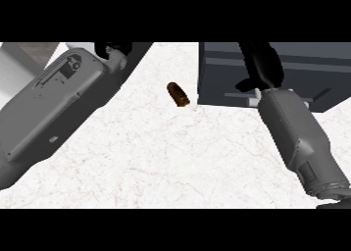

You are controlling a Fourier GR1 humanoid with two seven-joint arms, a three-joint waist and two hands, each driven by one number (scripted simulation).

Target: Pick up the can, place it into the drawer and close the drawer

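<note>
A small brown can (178, 94) lies on the white marble counter (171, 157), just left of the dark grey drawer unit (319, 73) at the upper right. My right hand (263, 68) reaches up over the drawer unit's front, fingers stretched out, well apart from the can and holding nothing that shows. The right forearm (301, 137) runs in from the lower right. My left forearm (48, 108) fills the left side. Only a black part of the left hand (112, 49) shows at the top edge, up and to the left of the can.
A white rounded object (11, 73) sits at the far left behind the left forearm. Bare counter stretches between the two forearms, below the can.
</note>
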